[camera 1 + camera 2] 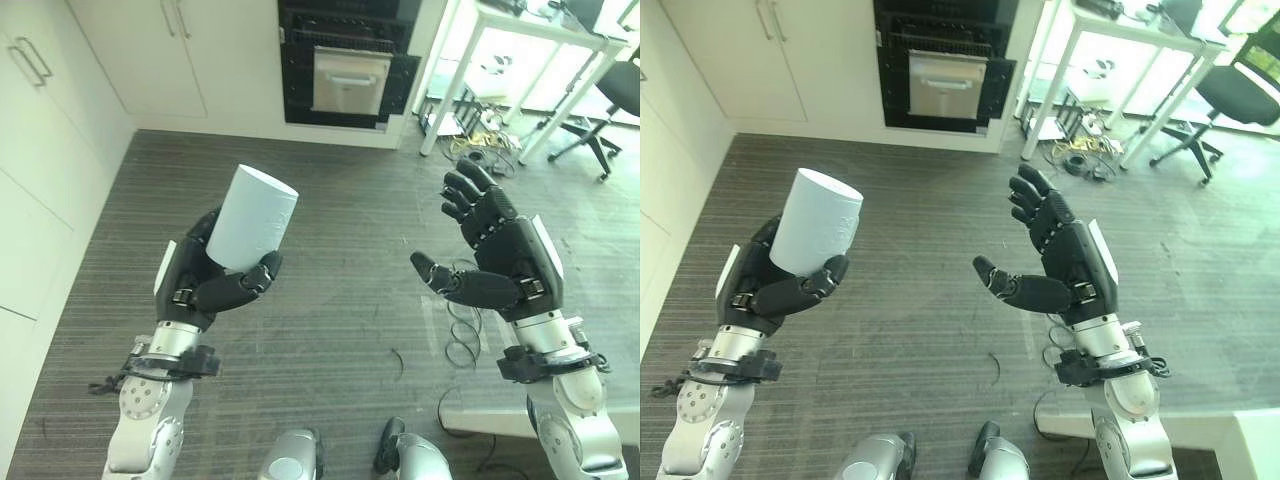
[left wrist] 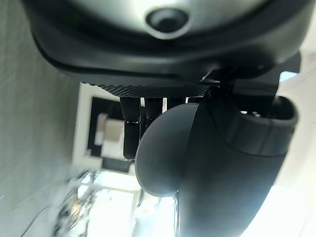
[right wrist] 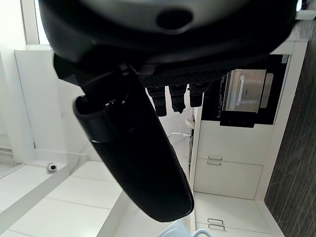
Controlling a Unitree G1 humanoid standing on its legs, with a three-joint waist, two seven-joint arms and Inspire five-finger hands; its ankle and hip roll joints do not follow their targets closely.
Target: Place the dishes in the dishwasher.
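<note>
Left robot hand (image 1: 205, 280) wrapped round a pale cup (image 1: 250, 220), held upright, mouth down, above the dark wood floor (image 1: 340, 200). Right robot hand (image 1: 500, 265) spread wide, nothing in it. Dishwasher (image 1: 345, 65) open at the far wall, well apart. Best to keep the cup level, carry it steadily forward, and loosen the grasp only once seated in a rack.

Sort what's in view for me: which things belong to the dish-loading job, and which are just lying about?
Job:
- white cup, held in the left hand
- right hand, open, holding nothing
- open dishwasher set in the cabinets ahead

Lying about:
- white table
- office chair
- cables on the floor
</note>
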